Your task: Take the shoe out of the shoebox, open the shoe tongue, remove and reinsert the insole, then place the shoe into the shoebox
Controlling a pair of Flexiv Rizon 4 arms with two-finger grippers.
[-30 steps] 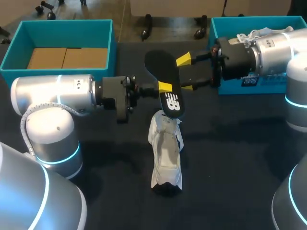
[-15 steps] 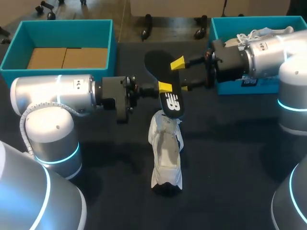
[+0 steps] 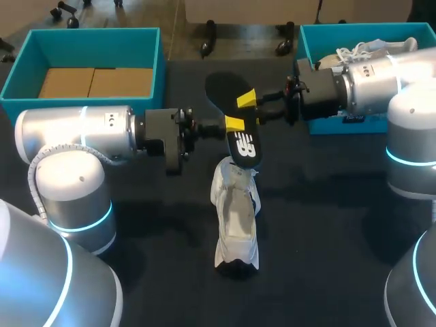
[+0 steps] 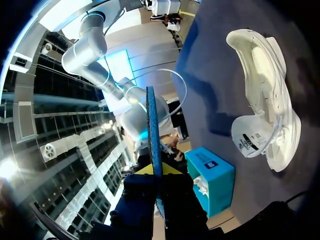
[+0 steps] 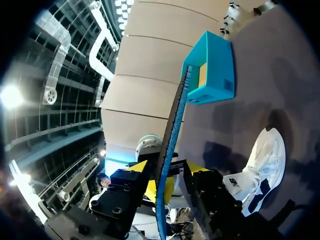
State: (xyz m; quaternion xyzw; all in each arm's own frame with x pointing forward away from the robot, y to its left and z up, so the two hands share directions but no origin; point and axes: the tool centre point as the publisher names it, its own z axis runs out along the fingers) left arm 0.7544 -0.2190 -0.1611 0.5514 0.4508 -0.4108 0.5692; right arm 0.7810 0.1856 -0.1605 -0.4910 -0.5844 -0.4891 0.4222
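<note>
Dark cloth covers the counter (image 3: 327,225), with the white fabric sneaker (image 3: 237,225) lying mid-surface. Just above it the thin black foam insole (image 3: 231,102) hangs clamped in the left end effector (image 3: 234,124). The right end effector (image 3: 251,107) meets its far half (whether gripping, I cannot tell). It is probably light and floppy, so pinch it flat near mid-length.

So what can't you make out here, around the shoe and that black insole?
- Head view: the right arm covers most of the right shoebox, so its contents are unclear.
- Head view: the held insole overlaps one end of the shoe, hiding that end.
- Both wrist views: the insole shows edge-on, so neither of its faces can be seen.
</note>
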